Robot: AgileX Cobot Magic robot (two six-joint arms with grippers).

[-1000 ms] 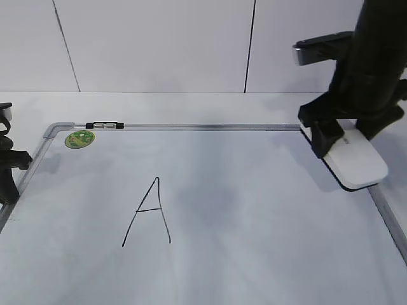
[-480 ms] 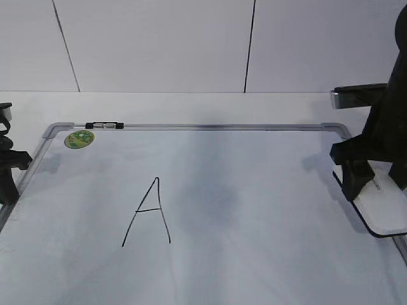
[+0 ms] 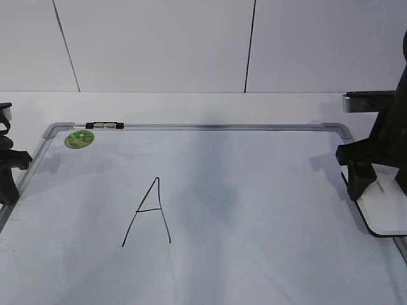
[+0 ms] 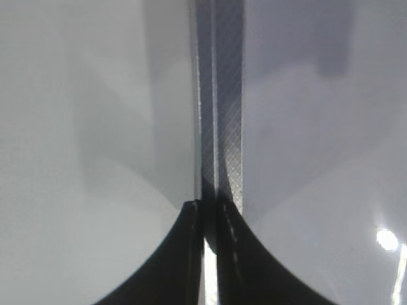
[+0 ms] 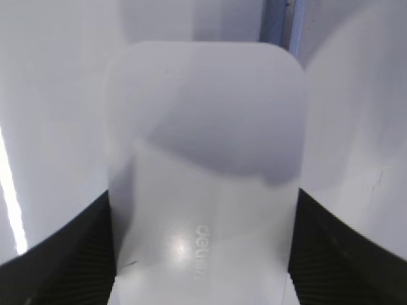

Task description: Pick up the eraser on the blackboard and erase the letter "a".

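The right claw (image 3: 375,184) grips the white eraser (image 3: 385,206) between its two fingers, one on each long side, at the right edge of the whiteboard (image 3: 254,267). The right wrist view shows the eraser (image 5: 203,178) filling the gap between the dark fingers (image 5: 57,260), a small grey marking on its top. The left claw (image 4: 210,254) is closed with nothing in it, above the board's grey frame (image 4: 219,95) at the left side. A capital "A" (image 3: 149,213) and a green round sticker (image 3: 80,138) are on the board; I cannot see a small "a".
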